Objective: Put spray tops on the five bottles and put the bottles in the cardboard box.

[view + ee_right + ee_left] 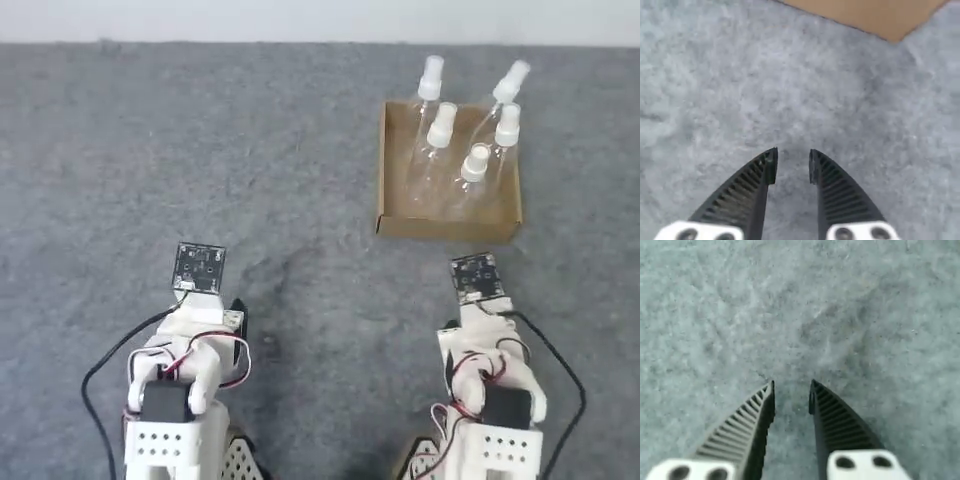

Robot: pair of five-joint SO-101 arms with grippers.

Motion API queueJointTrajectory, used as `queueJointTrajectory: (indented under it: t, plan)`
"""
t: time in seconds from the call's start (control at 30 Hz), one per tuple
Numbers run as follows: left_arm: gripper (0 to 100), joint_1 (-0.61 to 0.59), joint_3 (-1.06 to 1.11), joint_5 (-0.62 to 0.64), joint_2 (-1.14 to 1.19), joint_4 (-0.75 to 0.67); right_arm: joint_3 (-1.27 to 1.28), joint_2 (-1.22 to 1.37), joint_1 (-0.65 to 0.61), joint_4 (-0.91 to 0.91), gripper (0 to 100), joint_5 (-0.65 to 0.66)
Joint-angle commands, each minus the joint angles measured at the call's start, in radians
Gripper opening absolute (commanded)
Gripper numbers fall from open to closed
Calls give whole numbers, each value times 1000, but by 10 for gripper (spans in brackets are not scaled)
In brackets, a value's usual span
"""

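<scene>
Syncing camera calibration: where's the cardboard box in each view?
High view: cardboard box upper right on the grey carpet, bottles standing inside.
Left wrist view: grey carpet ahead of the left gripper.
Right wrist view: a box corner beyond the right gripper.
Shared landmark: the grey carpet.

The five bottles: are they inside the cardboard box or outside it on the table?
Inside. All five bottles sit within the walls of the cardboard box, each with a white spray top on.

Grey felt tabletop [300,150], pale wall strip [200,20]
</scene>
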Motion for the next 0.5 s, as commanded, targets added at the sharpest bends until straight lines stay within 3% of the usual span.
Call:
queueJointTrajectory:
  t: [0.0, 0.17, 0.47]
  plan:
    - [98, -2, -10, -8, -12, 5, 21, -18, 87, -15, 62, 18]
    - [98, -2, -10, -8, -12, 5, 21, -18, 163, -15, 62, 14]
    - [98, -2, -10, -8, -12, 5, 21, -18, 128, 39, 62, 15]
